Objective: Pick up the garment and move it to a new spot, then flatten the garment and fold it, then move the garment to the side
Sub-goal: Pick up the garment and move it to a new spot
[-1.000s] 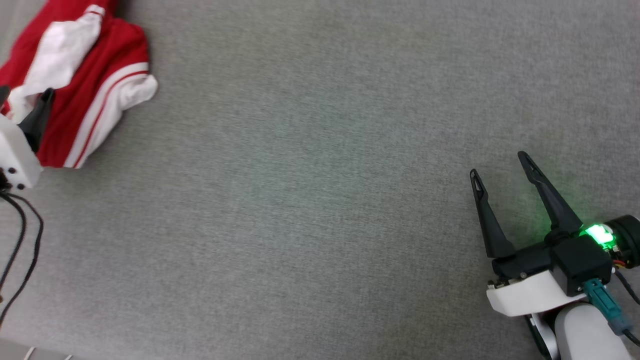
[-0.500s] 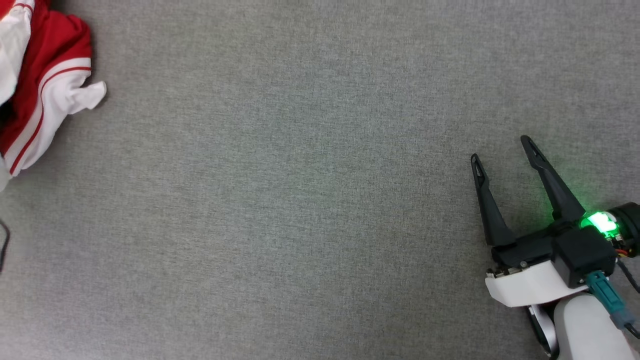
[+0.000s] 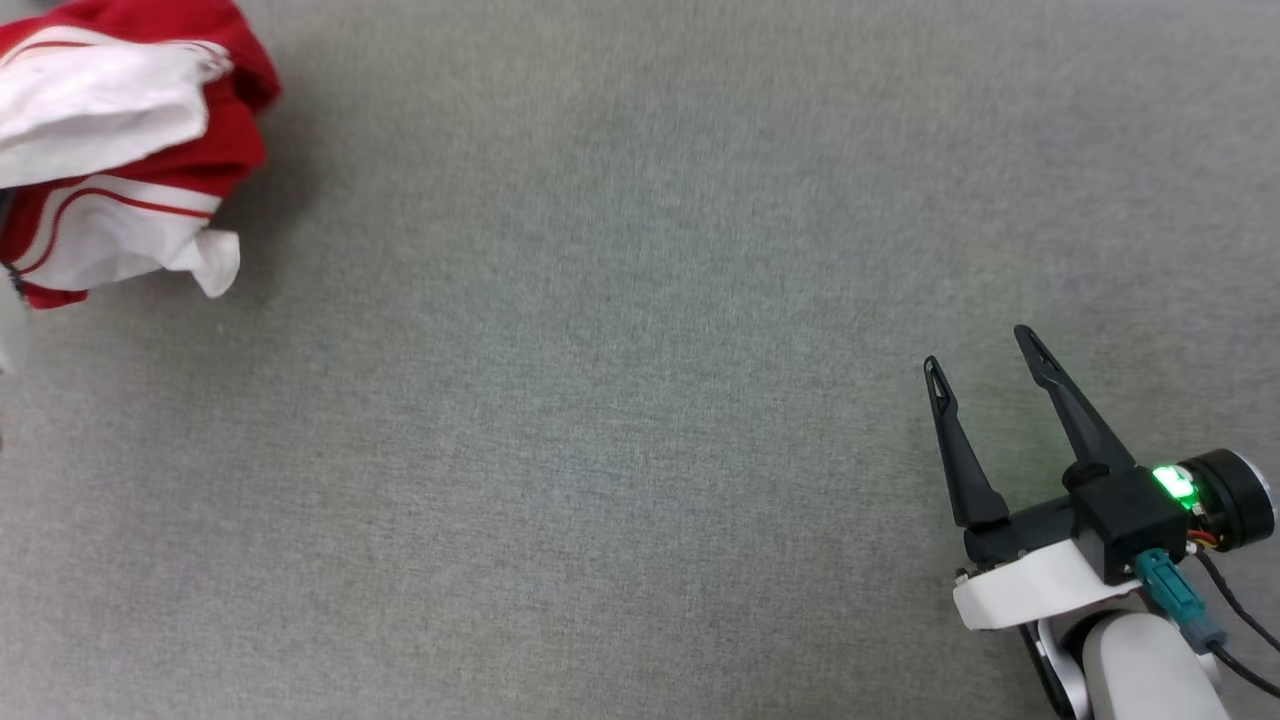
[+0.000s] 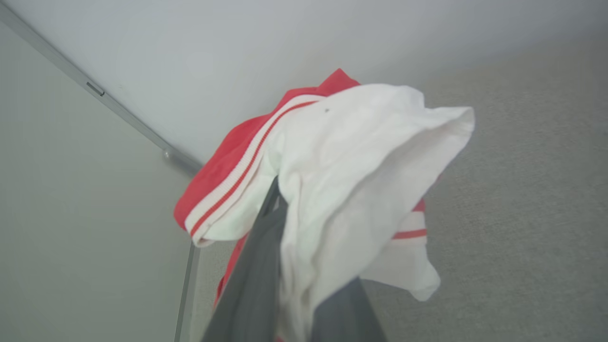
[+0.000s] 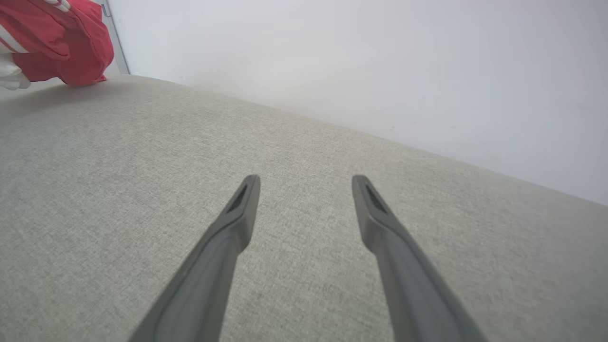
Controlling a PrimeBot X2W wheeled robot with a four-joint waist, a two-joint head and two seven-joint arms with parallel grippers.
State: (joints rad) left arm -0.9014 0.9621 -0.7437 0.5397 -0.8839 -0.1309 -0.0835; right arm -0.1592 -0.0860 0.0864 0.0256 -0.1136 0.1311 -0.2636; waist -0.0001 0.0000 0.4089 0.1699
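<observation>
The garment (image 3: pixel 110 150), red with white sleeves and red-and-white stripe trim, hangs bunched at the upper left of the head view, casting a shadow on the grey surface. In the left wrist view my left gripper (image 4: pixel 294 228) is shut on a white fold of the garment (image 4: pixel 361 156), which drapes over the dark fingers (image 4: pixel 256 275) and hides their tips. My right gripper (image 3: pixel 985 345) stands open at the lower right, far from the cloth, with nothing between its fingers. Seen from the right wrist, the right gripper (image 5: pixel 306 183) is well above the surface and the garment (image 5: pixel 61 42) is at the far upper left.
A grey fabric surface (image 3: pixel 600 400) spreads across the head view. In the wrist views a white wall (image 5: pixel 356 61) rises behind its far edge. A metal strip (image 4: pixel 118 111) runs along a wall corner beside the garment.
My left gripper has shut on the garment, which lay spread and now hangs bunched and raised. The head view has shifted. My right gripper stays open in about the same place.
</observation>
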